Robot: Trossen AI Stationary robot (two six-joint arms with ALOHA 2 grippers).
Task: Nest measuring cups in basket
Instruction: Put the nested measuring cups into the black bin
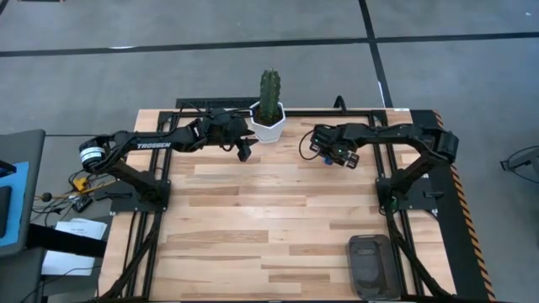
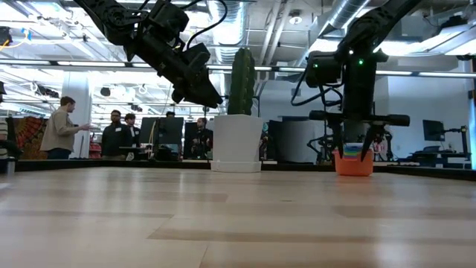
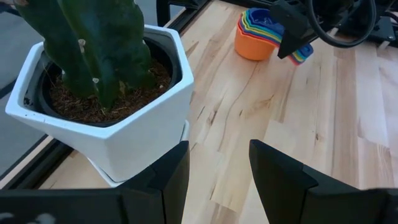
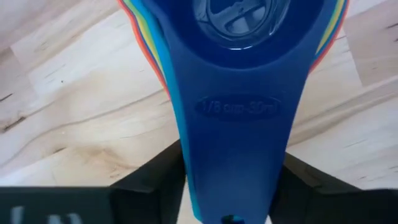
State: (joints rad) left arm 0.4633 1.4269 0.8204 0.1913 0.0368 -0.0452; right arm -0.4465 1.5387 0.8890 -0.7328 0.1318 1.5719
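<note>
Stack of nested measuring cups (image 3: 261, 34), orange outermost and dark blue innermost, standing on the wooden surface (image 1: 278, 219) near its far edge, right of centre. The right pincer (image 4: 233, 186) is positioned over the stacked flat handles; its dark fingers (image 4: 149, 177) flank the dark blue top handle on both sides, but whether they press against it cannot be told. In the low view the orange cup (image 2: 353, 162) rests on the surface directly beneath this pincer. The left pincer (image 3: 217, 168) hangs above the surface with its fingers spread apart and nothing between them, just beside the white hexagonal cactus pot (image 1: 269, 126) at the middle of the far edge. The dark grey basket (image 1: 370, 265) lies near the front right corner, well apart from the cups. People (image 2: 63, 128) stand in the room beyond the surface.
</note>
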